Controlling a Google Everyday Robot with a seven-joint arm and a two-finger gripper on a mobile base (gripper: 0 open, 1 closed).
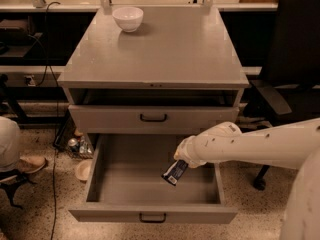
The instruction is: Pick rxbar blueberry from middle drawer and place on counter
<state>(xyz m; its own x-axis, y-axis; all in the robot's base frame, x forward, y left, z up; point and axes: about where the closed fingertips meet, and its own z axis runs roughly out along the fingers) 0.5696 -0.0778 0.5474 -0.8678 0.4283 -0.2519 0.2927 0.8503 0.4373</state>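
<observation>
rxbar blueberry [175, 172] navy, pale marks | middle drawer [110, 214] grey | jaws white, above it

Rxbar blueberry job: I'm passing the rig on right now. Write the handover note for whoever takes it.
Gripper: over the open middle drawer, right of centre, fingers shut on the rxbar blueberry.
The bar hangs tilted, upper end in the gripper. It is off the drawer floor.
Counter: a white bowl sits at its back left.
Done: drawer open, bar grasped.
Left: lift the bar out, carry it up, set it on the counter, release.
</observation>
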